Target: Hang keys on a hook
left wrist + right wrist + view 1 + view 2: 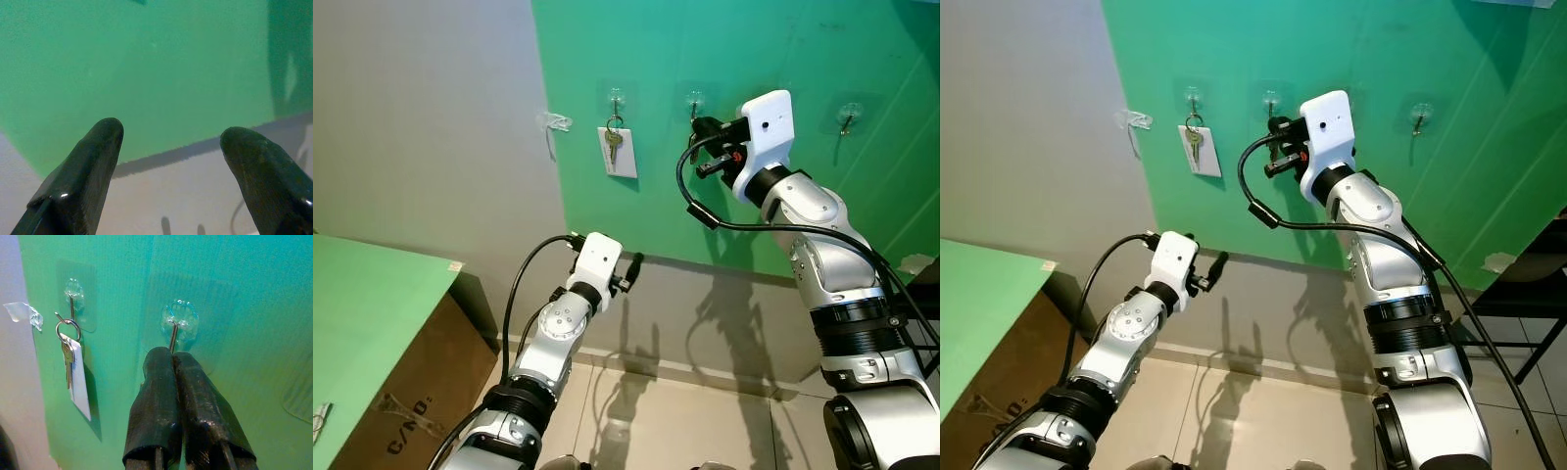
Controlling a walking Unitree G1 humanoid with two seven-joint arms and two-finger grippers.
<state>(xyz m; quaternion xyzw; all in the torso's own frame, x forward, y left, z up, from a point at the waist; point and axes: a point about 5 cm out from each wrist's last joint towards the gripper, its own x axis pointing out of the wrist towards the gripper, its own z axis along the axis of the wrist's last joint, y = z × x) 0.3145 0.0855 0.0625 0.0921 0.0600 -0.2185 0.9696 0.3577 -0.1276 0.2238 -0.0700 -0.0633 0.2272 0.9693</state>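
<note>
A: Nearest the camera, low on the robot's left: a brown cardboard box (pixel 406 397) with a flat green sheet (pixel 362 294) lying over its top. Beige tiled floor (pixel 656 416) below the arms.

B: Left gripper (pixel 631 269)?

A: Raised to about mid-height in front of the grey lower wall band (pixel 724 294), short of the wall. Its two long black fingers (pixel 83 176) stand well apart with nothing between them; the wrist view looks past them at green wall above grey.

B: Right gripper (pixel 173 360)?

A: Lifted high and up against the green painted wall (pixel 783 49). Fingers pressed together, tips right at the wire of the second clear adhesive hook (pixel 178 320). Whether anything is pinched between them cannot be told; a key is visible just below them.

B: Where are the keys?

A: Another small metal key on a silver ring with a white rectangular tag (pixel 617 147) hangs on the first clear adhesive hook (pixel 617 98), just beside the second one on the robot's left. The tag lies flat against the wall.

B: Anything else on the wall?

A: A third clear adhesive hook (pixel 848 116) further right, bare. A scrap of clear tape (pixel 555 122) on the grey upper wall (pixel 431 117), near the green edge.
</note>
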